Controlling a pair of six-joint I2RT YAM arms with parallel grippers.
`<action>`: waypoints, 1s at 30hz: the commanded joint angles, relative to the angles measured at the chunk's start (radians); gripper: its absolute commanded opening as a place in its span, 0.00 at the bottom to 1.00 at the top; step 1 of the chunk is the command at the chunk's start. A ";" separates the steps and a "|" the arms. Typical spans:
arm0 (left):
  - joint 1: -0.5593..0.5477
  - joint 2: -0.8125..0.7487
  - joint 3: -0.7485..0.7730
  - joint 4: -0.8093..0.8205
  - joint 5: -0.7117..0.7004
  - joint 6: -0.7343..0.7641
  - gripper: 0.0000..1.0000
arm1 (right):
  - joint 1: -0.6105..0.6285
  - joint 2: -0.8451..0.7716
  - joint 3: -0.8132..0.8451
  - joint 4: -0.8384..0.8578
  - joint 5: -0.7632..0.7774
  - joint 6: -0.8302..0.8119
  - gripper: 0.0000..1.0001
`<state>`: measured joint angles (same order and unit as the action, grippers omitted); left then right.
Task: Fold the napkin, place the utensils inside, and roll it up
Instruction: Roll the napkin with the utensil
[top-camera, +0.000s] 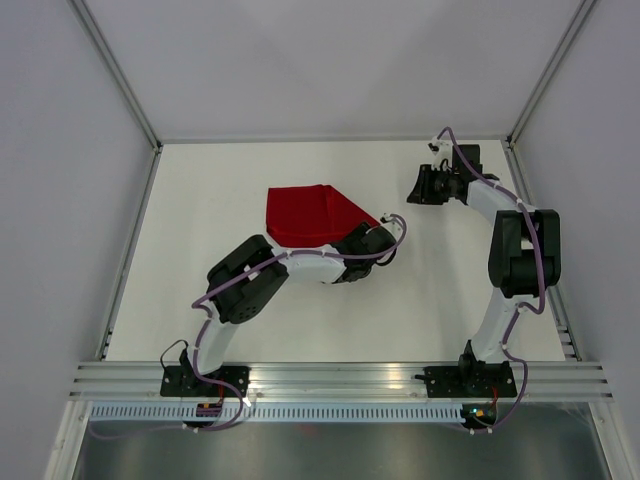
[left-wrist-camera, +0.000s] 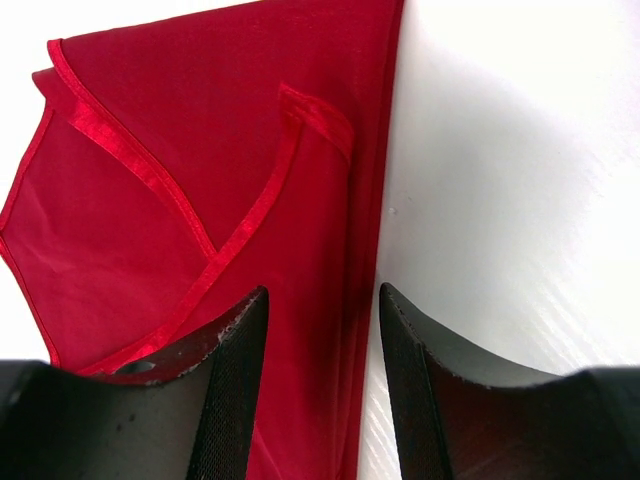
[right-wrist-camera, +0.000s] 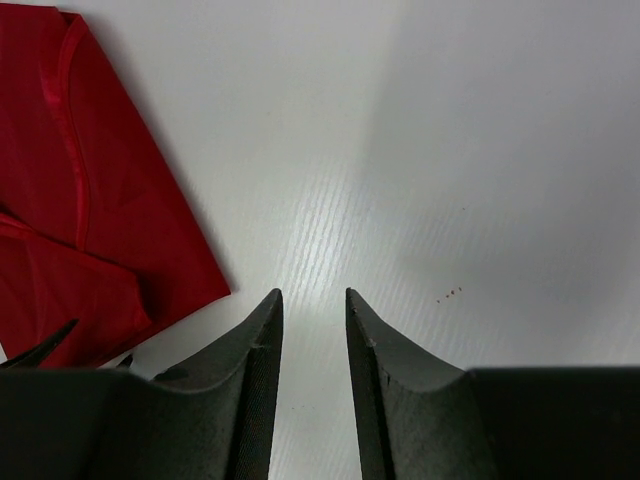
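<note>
**Left gripper (top-camera: 378, 234) open across the napkin (top-camera: 305, 215) edge, right gripper (top-camera: 415, 188) narrow over the bare table (top-camera: 200, 300)**

From above, you see the napkin lying folded on the table. It is in the far half, about midway between the left and right edges, and its right side runs at a slant. Your left gripper sits at the napkin's near right corner, with its arm reaching across from the near left. Your right gripper is toward the far right corner, apart from the cloth and pointing at it.

In your left wrist view, the napkin (left-wrist-camera: 200, 180) fills the left side, with shiny hems crossing where its layers overlap. Bare table (left-wrist-camera: 520, 180) is on the right. The left gripper (left-wrist-camera: 322, 292) has its jaws a moderate way apart, and the napkin's long right edge runs into the gap between them. One jaw is over cloth and the other over table. You cannot tell whether either tip touches the fabric.

In your right wrist view, the right gripper (right-wrist-camera: 312, 295) shows only a narrow slit between its jaws. Nothing is in that slit, and plain table (right-wrist-camera: 450, 150) lies beneath it. The napkin (right-wrist-camera: 100, 200) lies to the left, with one corner near the left jaw but clear of it.
</note>
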<state>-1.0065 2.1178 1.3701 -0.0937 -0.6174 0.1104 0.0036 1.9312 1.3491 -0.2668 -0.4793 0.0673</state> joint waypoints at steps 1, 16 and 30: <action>0.020 0.044 -0.020 -0.054 0.064 0.011 0.54 | -0.045 -0.009 0.042 -0.002 -0.031 0.028 0.38; 0.040 0.060 -0.043 -0.064 0.169 0.014 0.49 | -0.116 0.008 0.137 -0.040 -0.093 0.068 0.38; 0.066 0.062 -0.043 -0.090 0.240 0.005 0.33 | -0.132 -0.001 0.130 -0.041 -0.127 0.066 0.36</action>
<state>-0.9543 2.1178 1.3643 -0.0563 -0.4755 0.1108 -0.1253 1.9327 1.4593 -0.3077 -0.5747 0.1108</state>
